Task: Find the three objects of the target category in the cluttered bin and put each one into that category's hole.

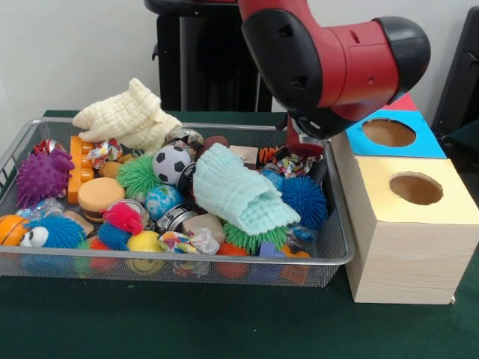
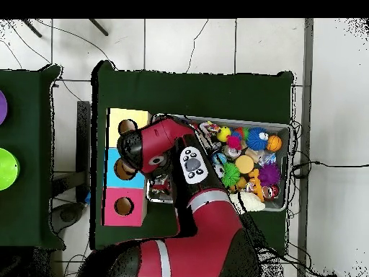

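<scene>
Tool (image 1: 305,142) hangs low over the far right corner of the wide silver wire-mesh bin (image 1: 340,258), its opening hidden by the red and black arm (image 1: 329,60). An orange-and-black striped plush tiger (image 1: 267,155) lies just beside it, wedged among a pale green waffle cloth (image 1: 241,191) and a blue spiky ball (image 1: 303,200). Right of the bin on the green desk (image 1: 224,321) stands the pale wooden box (image 1: 408,250), its red-panelled hole mostly hidden behind the arm.

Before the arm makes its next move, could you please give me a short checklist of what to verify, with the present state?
1. Gripper above the bin's corner beside the wooden box: ok.
2. Gripper open or shut: cannot tell.
3. Striped tiger visible beside the gripper: ok.
4. Red-panelled hole uncovered: ok.
5. Mint cloth hides toys beneath it: not ok.
</scene>
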Tool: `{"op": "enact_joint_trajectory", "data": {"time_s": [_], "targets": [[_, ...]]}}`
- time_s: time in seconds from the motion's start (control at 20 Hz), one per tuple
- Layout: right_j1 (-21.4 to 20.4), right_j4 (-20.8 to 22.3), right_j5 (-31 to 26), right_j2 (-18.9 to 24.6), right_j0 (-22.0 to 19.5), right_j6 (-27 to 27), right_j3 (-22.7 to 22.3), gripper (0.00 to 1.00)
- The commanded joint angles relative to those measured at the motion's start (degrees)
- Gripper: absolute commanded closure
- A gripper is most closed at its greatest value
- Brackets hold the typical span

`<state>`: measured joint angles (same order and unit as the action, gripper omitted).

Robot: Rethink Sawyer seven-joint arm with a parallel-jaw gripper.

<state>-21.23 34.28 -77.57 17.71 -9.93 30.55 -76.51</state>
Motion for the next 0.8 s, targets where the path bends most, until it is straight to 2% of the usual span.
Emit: {"op": "enact_joint_trajectory", "data": {"time_s": [0.05,0.8], "targets": [[4.1,0.81,5.71,3.27,-1.37,-0.06,-1.82,0.0],[6.53,1.07,6.24,3.34,-1.44,0.3,-1.17,0.0]]}}
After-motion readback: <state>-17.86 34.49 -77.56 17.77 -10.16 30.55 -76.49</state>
